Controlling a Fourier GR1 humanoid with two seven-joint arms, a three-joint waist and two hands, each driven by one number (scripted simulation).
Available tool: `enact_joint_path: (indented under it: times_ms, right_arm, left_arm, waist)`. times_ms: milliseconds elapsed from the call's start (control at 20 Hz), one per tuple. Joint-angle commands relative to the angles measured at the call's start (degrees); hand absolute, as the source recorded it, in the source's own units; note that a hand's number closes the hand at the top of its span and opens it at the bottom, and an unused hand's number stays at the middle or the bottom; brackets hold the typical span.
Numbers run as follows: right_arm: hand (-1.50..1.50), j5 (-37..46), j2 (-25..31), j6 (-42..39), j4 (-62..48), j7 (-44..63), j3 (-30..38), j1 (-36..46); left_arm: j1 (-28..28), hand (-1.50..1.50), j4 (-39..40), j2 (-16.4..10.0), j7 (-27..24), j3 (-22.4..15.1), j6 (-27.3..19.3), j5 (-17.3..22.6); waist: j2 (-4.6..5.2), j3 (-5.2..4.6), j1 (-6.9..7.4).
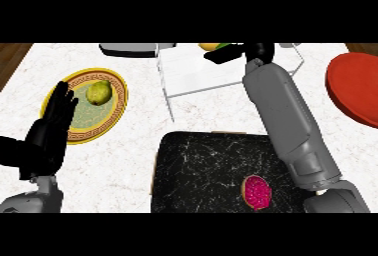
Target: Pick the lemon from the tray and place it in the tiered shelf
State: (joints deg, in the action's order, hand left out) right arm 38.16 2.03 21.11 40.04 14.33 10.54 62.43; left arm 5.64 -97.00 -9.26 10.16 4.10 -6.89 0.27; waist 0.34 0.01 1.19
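Head view shows my right robot hand [251,51] open beside the lemon [209,46] at the tiered shelf's [192,75] far side, my arm crossing the black tray [199,165] with its pink fruit [258,192], left robot hand [50,127] open over a yellow plate's [120,102] edge.

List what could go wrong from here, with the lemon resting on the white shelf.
1. The right robot hand has let go of the lemon at the far edge of the tiered shelf; lying there, it might roll off instead of settling on a tier.
2. The right forearm lies across the shelf's right side, so pulling back could knock its wall.
3. Fingers hide much of the lemon, so its seating is hard to judge.
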Motion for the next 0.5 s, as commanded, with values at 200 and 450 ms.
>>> enact_joint_path:
  times_ms: [200,450]
  right_arm:
    - [-1.50,-8.38,0.73,-0.40,2.94,-7.87,4.20,1.27]
    - [-1.50,-8.28,1.98,2.94,9.43,-0.68,4.51,0.86]
  left_arm:
    - [-2.43,0.00,0.68,0.14,-2.35,0.74,0.26,-0.57]
    - [-4.39,0.00,-1.07,0.36,-2.78,1.34,0.54,0.00]
  waist:
    - [-0.23,0.01,-0.53]
    - [-0.58,-0.02,-1.08]
